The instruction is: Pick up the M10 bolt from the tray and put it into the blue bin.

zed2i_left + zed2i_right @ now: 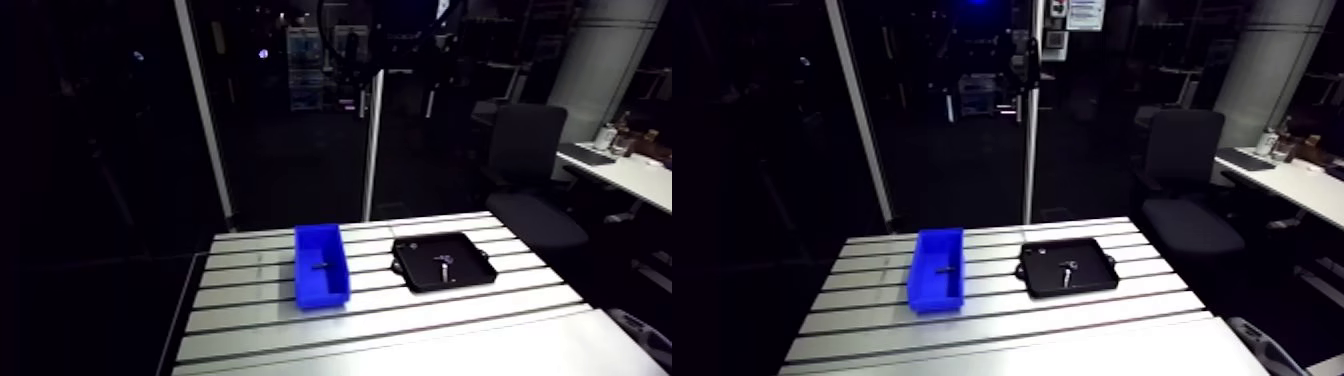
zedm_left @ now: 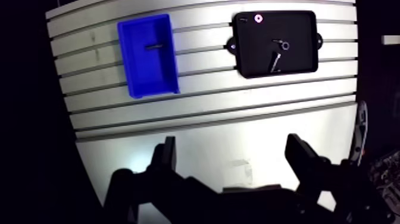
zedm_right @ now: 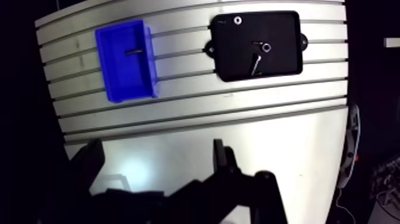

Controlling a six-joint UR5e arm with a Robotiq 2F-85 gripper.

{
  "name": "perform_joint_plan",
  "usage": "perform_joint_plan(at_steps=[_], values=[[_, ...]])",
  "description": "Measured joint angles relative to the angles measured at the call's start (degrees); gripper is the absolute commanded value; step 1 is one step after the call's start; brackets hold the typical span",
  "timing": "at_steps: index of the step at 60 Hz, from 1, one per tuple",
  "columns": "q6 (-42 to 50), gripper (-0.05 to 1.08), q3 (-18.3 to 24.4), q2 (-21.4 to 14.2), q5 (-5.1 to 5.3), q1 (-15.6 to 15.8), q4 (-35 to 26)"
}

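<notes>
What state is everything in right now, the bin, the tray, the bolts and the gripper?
Blue bin: upright on the table, one bolt inside.
Bin bolt: lying flat on the bin floor.
Black tray: flat on the table, holding a few bolts, a nut and a small ring.
Tray bolts: lying loose, untouched.
Gripper: open, empty, high above the table.

Bare table lies beneath and ahead of the hand; farther ahead, the blue bin and tray stand well apart.
</notes>
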State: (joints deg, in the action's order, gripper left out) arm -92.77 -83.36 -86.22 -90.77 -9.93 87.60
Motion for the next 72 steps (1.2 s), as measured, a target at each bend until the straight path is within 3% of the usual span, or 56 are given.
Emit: perform_joint_plan(at_steps=[21, 40, 57, 72], values=[[-0.2, 0.01, 0.1, 0.3, -0.28, -0.5, 0.2], [-0.8, 0.01, -0.2, 1.1, -0.28, -3.9, 0.9], [-2.4, 0.01, -0.6, 2.7, -0.39, -5.7, 4.5], [-5.1, 0.01, -2.6, 4.3, 0.11, -8.9, 8.4]])
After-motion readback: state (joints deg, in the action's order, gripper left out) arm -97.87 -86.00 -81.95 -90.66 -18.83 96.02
